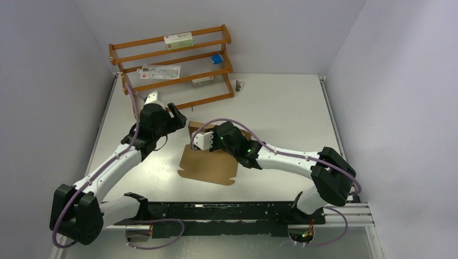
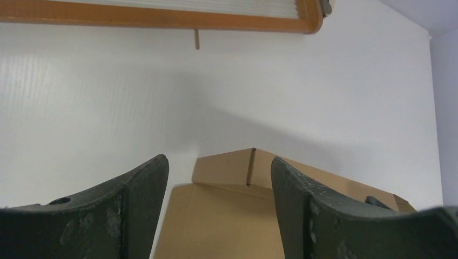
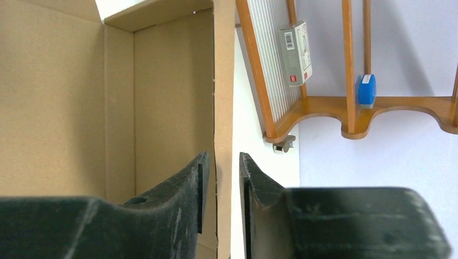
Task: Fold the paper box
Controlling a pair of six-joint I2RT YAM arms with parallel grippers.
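The paper box (image 1: 208, 164) lies as a brown cardboard sheet at the table's middle, its far wall (image 1: 195, 127) folded upright. My right gripper (image 1: 199, 141) stands astride a raised wall (image 3: 223, 81), one finger inside the box and one outside. Its jaws are a little apart, with a thin gap on each side of the cardboard, so the right gripper (image 3: 223, 156) is open and grips nothing. My left gripper (image 1: 180, 117) hovers just beyond the box's far left corner. In the left wrist view it (image 2: 219, 160) is wide open and empty, with the box (image 2: 227, 216) below it.
A wooden rack (image 1: 173, 65) stands at the back left, holding a white red-labelled carton (image 1: 178, 39), a small blue box (image 1: 216, 58) and a flat packet (image 1: 160, 71). A small metal piece (image 1: 238, 84) lies beside it. Grey walls close in both sides.
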